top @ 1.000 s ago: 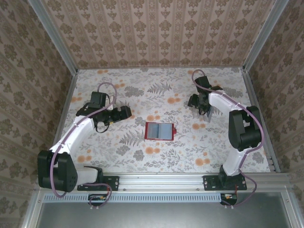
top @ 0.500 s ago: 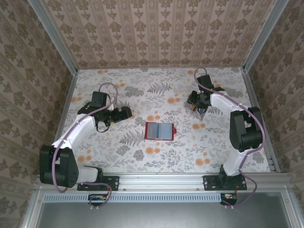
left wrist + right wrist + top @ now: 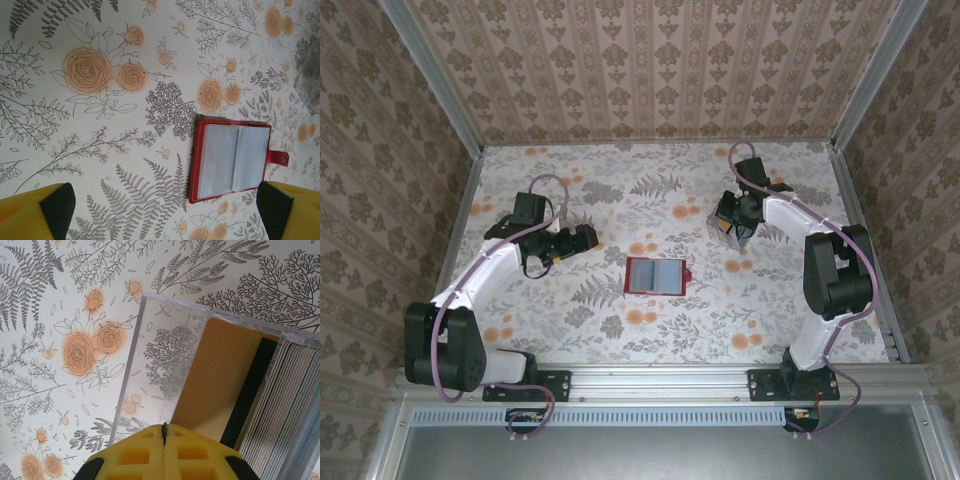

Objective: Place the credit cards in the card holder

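Trouble could begin at the small flat red folding card holder (image 3: 655,276), which lies open at mid-depth in the centre of the flowered table (image 3: 620,190). Its greyish see-through pockets face up and nothing pins it down, so a card pushed at a pocket may simply slide the wallet along instead of going in. Just left of it and slightly farther off, the left gripper (image 3: 582,238) hangs with its jaws spread wide, holding and touching nothing.

Farther away, at the far right, the right gripper (image 3: 164,437) is fully closed, its yellow fingers pressed together over the small clear plastic box (image 3: 150,355). There the thin plastic credit cards (image 3: 287,405) stand on edge in a packed row. One tan card with a black stripe (image 3: 215,385) leans out of the row toward the fingers; whether its edge is nipped between them I cannot tell. A missed or corner-only grip would drop the card on lifting, or drag neighbours and the light box up with it
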